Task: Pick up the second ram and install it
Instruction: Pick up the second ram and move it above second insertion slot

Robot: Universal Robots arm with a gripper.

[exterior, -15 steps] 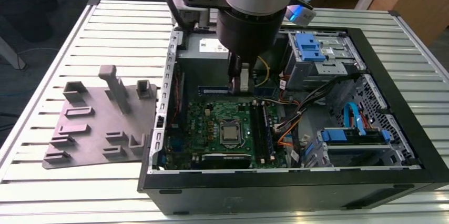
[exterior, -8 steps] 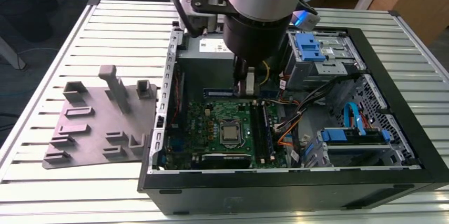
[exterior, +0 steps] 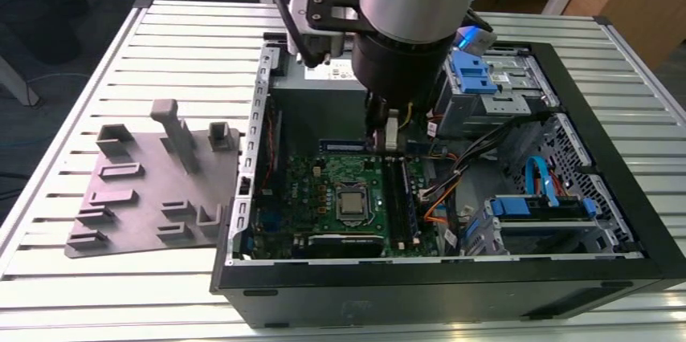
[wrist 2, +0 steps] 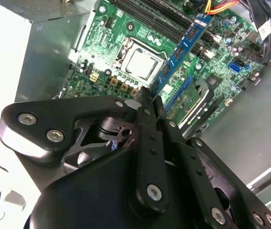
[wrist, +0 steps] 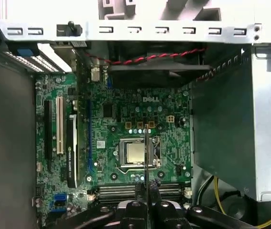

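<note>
My gripper (exterior: 381,127) hangs inside the open computer case (exterior: 600,221), above the far end of the green motherboard (exterior: 321,189). It is shut on the second ram (wrist 2: 184,44), a slim blue strip with black chips that sticks out from between the fingers (wrist 2: 155,110). In the first wrist view the ram (wrist: 146,150) shows edge-on as a thin line over the silver processor (wrist: 134,152), held by the gripper (wrist: 147,185). It hangs clear of the board, over the dark memory slots (wrist: 116,192).
A grey plastic tray (exterior: 128,213) with upright posts lies on the slatted table at the exterior view's left. Orange and black cables (exterior: 451,189), blue drive brackets (exterior: 541,205) and the grey power supply (wrist: 231,133) crowd the case around the board.
</note>
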